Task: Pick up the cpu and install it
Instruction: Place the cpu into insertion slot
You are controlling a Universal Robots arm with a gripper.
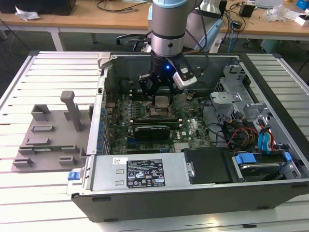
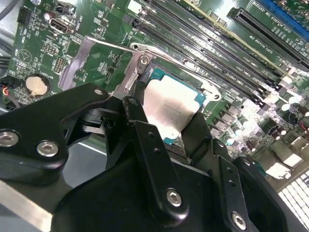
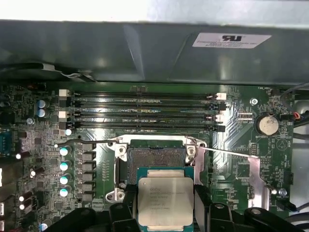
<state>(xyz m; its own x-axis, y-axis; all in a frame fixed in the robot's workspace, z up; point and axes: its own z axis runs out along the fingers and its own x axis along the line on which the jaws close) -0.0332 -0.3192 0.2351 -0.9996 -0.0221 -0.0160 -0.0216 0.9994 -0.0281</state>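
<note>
Silver cpu — flat, pinched between black fingers (over the socket)

Under the cpu, clamped in the gripper, the open socket lies bare, with nothing between them. The load plate stands tilted open beside it (on the side of the coin cell), and thin levers reach out either way. Memory slots lie low toward the case wall. The black card stands close on the socket's near side in the exterior view.

one cpu, one computer case, eight memory slots, one coin battery, one grey tray.
</note>
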